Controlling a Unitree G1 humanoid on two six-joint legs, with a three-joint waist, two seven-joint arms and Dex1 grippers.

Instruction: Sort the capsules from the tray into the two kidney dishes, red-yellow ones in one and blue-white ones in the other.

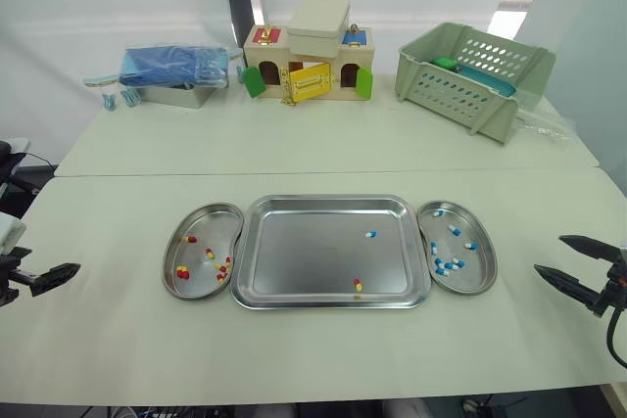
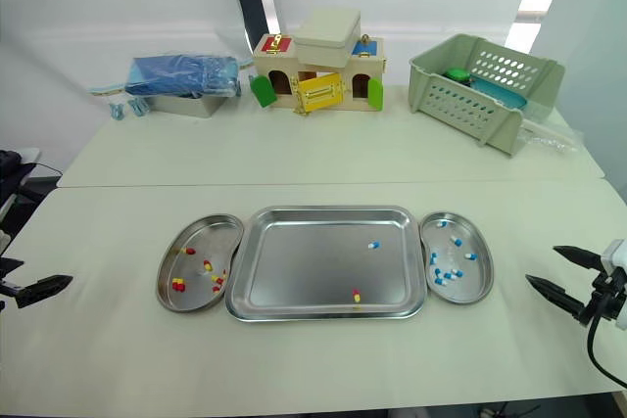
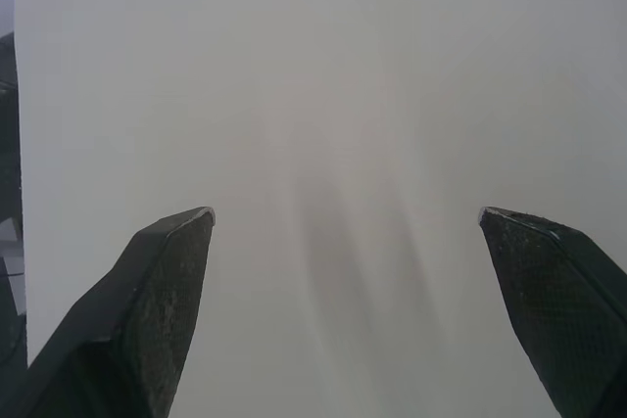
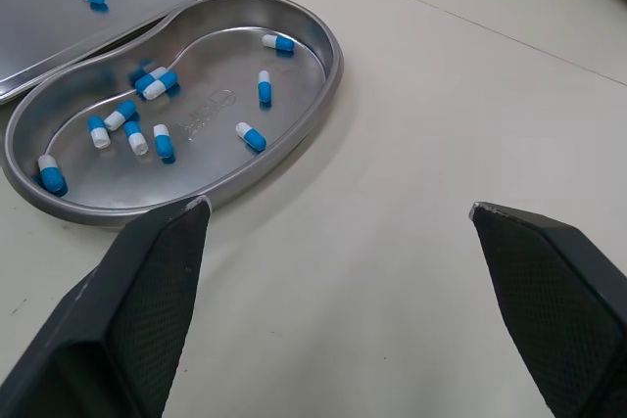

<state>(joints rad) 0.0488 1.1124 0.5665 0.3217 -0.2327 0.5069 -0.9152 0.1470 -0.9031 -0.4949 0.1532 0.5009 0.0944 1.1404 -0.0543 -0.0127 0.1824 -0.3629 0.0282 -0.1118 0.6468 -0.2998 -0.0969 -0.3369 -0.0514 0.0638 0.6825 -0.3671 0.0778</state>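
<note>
A steel tray point(image 1: 333, 205) lies mid-table. In it are one blue-white capsule point(image 1: 370, 235) and one red-yellow capsule point(image 1: 358, 286) near its front rim. The left kidney dish point(image 1: 203, 210) holds several red-yellow capsules. Several blue-white capsules lie in the right kidney dish point(image 1: 482, 279), which the right wrist view shows close by point(image 4: 333, 56). My left gripper point(image 1: 54, 263) hovers open over bare table at the far left, nothing between its fingers point(image 3: 157, 281). Right of the right dish, my right gripper point(image 1: 549, 254) is open and empty.
At the back of the table stand a metal box with a blue packet point(image 1: 176, 70), a toy house point(image 1: 309, 66) and a green basket point(image 1: 470, 80). A seam point(image 1: 323, 171) runs across the table behind the tray.
</note>
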